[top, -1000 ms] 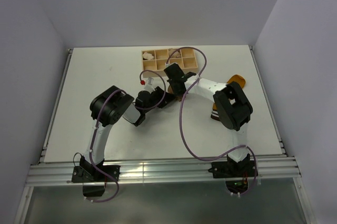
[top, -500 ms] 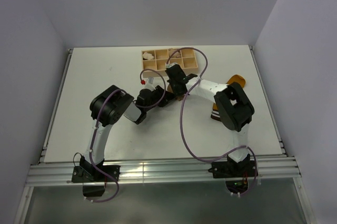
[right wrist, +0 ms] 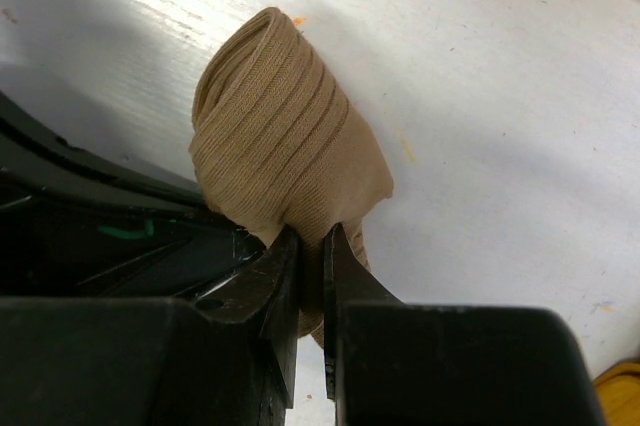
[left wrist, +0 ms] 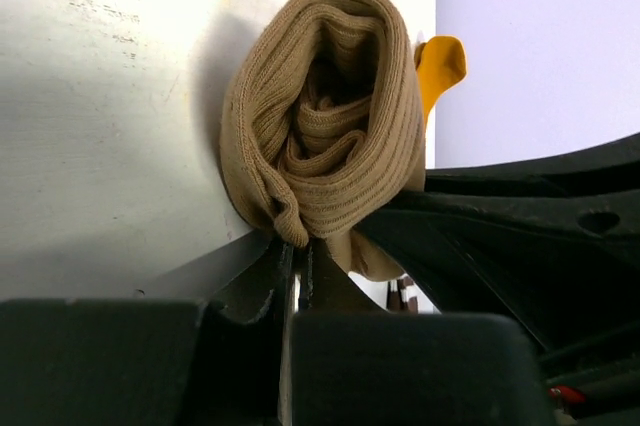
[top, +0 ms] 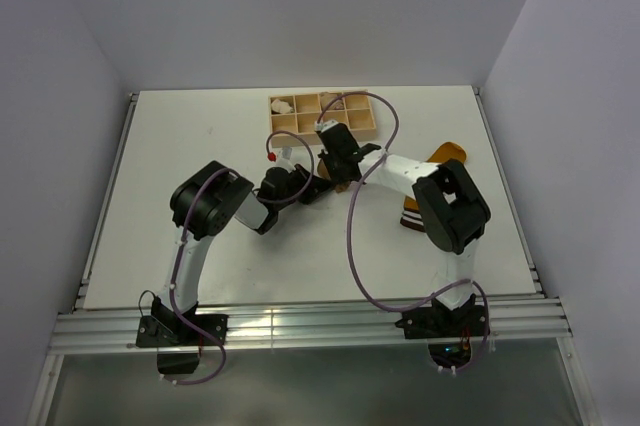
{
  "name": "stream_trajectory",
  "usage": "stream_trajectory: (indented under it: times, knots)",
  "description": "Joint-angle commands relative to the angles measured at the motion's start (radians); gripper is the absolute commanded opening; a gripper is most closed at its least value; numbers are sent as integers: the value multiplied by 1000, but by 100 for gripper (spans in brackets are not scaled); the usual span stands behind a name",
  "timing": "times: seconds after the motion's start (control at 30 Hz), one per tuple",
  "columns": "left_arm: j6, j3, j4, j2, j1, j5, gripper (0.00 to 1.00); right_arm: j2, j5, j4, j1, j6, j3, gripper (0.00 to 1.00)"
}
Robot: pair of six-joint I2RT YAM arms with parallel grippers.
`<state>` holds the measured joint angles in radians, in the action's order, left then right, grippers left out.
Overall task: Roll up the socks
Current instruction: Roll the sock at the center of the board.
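Note:
The tan sock (left wrist: 320, 126) sits rolled into a bundle on the white table, its open spiral facing the left wrist camera. My left gripper (left wrist: 297, 251) is shut, and its tips pinch the bundle's lower edge. From the other side, my right gripper (right wrist: 311, 246) is shut on a fold at the roll's (right wrist: 275, 131) base. In the top view both grippers, left (top: 322, 186) and right (top: 340, 176), meet mid-table and mostly hide that sock. The mustard-orange sock (top: 447, 153) lies flat at the right, its striped cuff (top: 410, 218) beside the right arm.
A wooden compartment box (top: 322, 114) with pale bundles in some cells stands just behind the grippers. Purple cables loop over both arms. The table's metal rail (top: 300, 326) runs along the near edge, and walls close in on three sides.
My left gripper's jaws have closed from partly open to shut at the sock's edge. The right arm has shifted slightly right, still gripping the roll.

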<state>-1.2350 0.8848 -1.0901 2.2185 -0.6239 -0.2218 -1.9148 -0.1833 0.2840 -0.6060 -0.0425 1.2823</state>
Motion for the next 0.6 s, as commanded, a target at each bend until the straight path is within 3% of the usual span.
stream_trajectory:
  times: [0.0,0.17,0.23,0.57]
  knots:
    - [-7,33,-4,21,0,-22,0,31,200,-9,-35,-34,-31,2]
    - [-9,22,9,18,10,-42,0,75,223,3,-23,-45,-34,9]
    - [-6,23,19,20,15,-54,0,91,254,6,-3,-56,-32,19]
    - [19,45,82,13,18,-65,0,189,340,7,64,-91,-24,37]
